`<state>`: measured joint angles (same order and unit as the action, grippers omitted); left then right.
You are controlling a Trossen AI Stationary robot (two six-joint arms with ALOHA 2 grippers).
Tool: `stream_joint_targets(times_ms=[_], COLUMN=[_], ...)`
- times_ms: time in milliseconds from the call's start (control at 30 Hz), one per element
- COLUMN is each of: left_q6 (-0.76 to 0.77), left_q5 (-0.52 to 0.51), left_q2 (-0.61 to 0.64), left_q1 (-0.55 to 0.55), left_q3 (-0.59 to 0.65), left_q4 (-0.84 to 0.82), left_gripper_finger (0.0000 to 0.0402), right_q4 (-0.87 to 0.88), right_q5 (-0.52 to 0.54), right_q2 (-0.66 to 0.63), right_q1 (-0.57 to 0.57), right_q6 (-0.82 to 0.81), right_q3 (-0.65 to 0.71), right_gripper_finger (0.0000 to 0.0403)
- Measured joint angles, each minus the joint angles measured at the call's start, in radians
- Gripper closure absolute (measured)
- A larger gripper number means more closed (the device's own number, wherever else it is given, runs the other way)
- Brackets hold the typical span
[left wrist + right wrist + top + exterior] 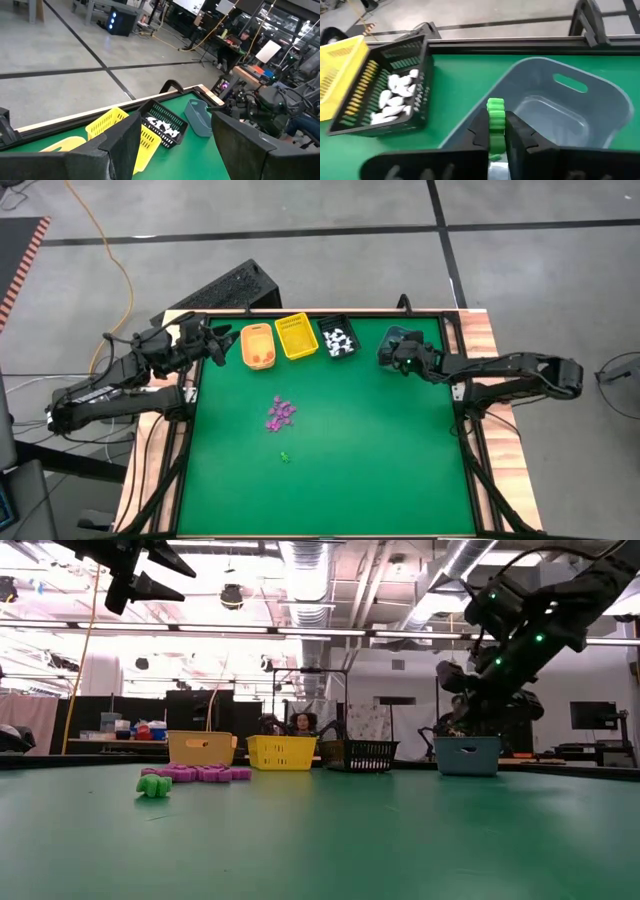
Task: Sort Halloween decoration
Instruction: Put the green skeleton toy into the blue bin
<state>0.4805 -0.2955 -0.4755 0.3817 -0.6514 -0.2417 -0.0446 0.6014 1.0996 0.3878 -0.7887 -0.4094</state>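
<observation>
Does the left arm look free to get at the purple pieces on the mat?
Probably yes. The left gripper sits raised with open fingers by the orange bin; nothing stands between it and the purple pieces.

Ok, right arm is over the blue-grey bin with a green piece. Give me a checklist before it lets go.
1. Green trinket between the right gripper fingers: ok, pinched upright.
2. Gripper above the blue-grey bin: ok, the bin opening lies directly beyond the fingertips.
3. Bin free to receive: ok, its visible floor looks bare.
4. Neighbouring black basket holds white pieces only: ok.
5. Left gripper out of the way: ok, raised at the table's far left, jaws open.
6. Remaining work: not ok, purple pile and one green piece are on the mat.
</observation>
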Motion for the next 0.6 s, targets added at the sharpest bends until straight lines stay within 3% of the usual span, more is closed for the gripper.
stream_joint_targets(times_ms=[400,600], left_q6=[-0.001,-0.001], left_q5=[-0.005,-0.005], left_q2=[0.0,0.0], left_q1=[0.0,0.0], left_q3=[0.0,0.0], left_q4=[0.0,0.0], left_gripper_finger=[0.017,0.017], right_q4=[-0.007,-0.102], right_q5=[-0.087,-0.22], right_q2=[0.001,-0.002], right_q1=[0.071,0.066], right_q6=[0.038,0.099], right_q3=[0.001,-0.002], right_gripper_finger=[0.0245,0.0212])
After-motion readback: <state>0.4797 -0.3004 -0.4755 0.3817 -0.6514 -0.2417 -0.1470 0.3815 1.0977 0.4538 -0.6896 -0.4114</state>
